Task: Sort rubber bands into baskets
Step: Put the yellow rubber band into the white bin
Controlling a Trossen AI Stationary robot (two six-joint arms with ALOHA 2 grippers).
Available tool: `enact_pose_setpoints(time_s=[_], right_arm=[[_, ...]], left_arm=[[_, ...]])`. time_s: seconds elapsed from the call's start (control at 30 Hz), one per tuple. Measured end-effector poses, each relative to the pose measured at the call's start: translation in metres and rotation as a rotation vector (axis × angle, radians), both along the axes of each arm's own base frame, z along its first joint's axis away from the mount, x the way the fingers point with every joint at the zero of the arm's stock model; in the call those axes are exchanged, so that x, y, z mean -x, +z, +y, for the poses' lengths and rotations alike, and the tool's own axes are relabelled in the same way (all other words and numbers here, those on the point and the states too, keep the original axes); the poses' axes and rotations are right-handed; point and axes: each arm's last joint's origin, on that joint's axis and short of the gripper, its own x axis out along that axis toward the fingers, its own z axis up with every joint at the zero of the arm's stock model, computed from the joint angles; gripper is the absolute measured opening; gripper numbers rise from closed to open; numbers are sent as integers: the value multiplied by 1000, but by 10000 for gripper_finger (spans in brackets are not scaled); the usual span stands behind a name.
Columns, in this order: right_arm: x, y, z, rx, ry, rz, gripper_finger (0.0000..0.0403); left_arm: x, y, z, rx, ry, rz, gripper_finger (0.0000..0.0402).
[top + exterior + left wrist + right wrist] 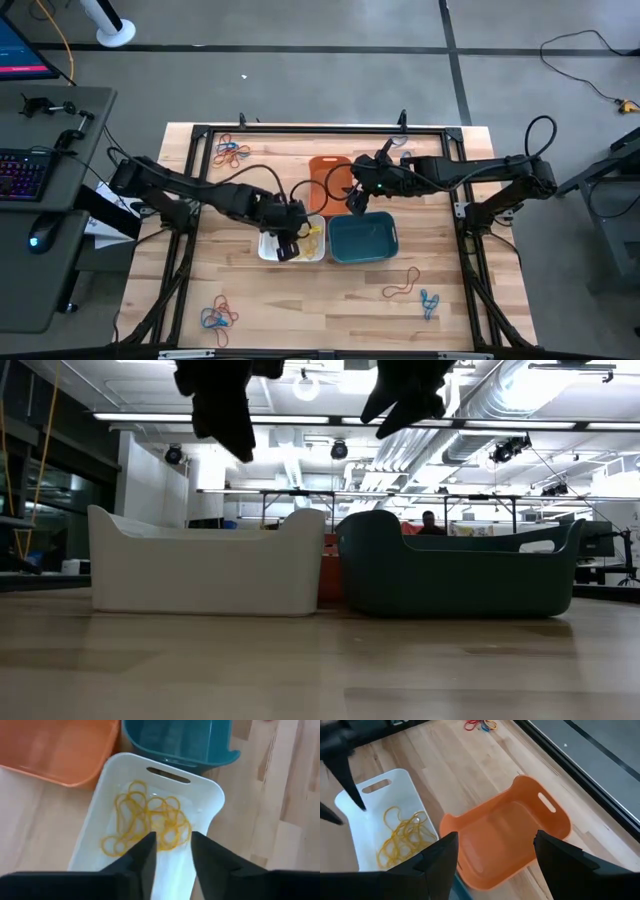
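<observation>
Three baskets stand together at mid-table: a white basket (266, 250), a teal basket (363, 240) to its right and an orange basket (325, 170) behind them. A heap of yellow rubber bands (145, 820) lies on the white basket's floor. My left gripper (173, 847) hovers open high above that heap, pointing steeply down, with nothing between its fingers. My right gripper (495, 852) hangs partly open and empty above the orange basket (520, 827), which has nothing in it. The low view shows both grippers (225, 400) (410, 395) well above the basket rims.
Loose rubber bands lie in small heaps on the wood: far left (230, 152), near left (218, 315) and near right (400, 285) (430, 302). A black frame (300, 130) runs round the table. A side desk with a keyboard (20, 175) stands beyond the left edge.
</observation>
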Motion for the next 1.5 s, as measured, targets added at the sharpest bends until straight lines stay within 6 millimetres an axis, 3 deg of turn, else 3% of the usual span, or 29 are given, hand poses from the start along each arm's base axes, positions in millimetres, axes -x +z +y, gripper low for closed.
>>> enact_pose_setpoints(time_s=[0.17,0.27,0.37,0.5,0.67,0.87,1.27,1.5], right_arm=[[0,0,-3,-18,9,1,249],[0,0,-6,-27,7,1,249],[0,0,-9,-23,1,3,249],[0,0,-9,-23,1,3,249],[0,0,-9,-38,-15,-4,249],[0,0,-14,-28,-34,-3,249],[1,0,-24,-98,-133,-48,249],[0,0,-18,-137,-158,-68,249]], left_arm=[[3,32,27,-36,49,58,174],[17,34,60,-135,149,161,196],[42,15,114,-177,354,299,207],[83,-26,182,-14,659,359,209],[117,-53,234,94,966,306,209],[123,-57,267,23,1009,305,209],[90,-90,327,-19,771,654,209],[81,-99,338,47,720,622,209]])
